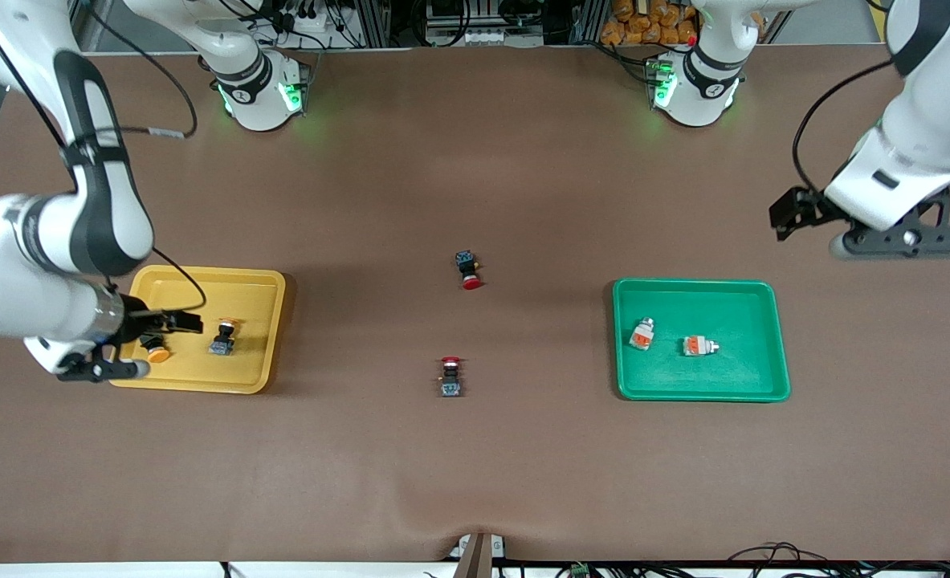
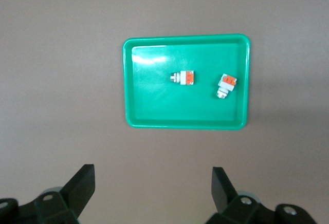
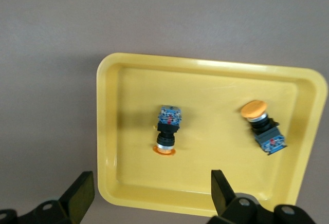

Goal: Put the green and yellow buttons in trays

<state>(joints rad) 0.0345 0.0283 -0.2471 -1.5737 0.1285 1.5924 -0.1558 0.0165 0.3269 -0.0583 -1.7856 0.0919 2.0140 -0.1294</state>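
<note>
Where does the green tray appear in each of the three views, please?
Front view: the green tray lies on the table toward the left arm's end, two white-grey buttons in it.
Left wrist view: the tray fills the middle, above the open left claw.
Right wrist view: not in it; only the yellow tray shows.
Shared landmark: the two white-grey buttons, seen again in the left wrist view.

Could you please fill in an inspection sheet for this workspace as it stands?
Surface: brown table.
Job's things: two yellow-capped buttons in the yellow tray; two white-grey buttons in the green tray.
Clutter: two red-capped buttons mid-table.
End effectors: right end effector open over the yellow tray's edge; left end effector open, above the table beside the green tray.
Cables: black cable on the table.
Surroundings: equipment along the base edge.
</note>
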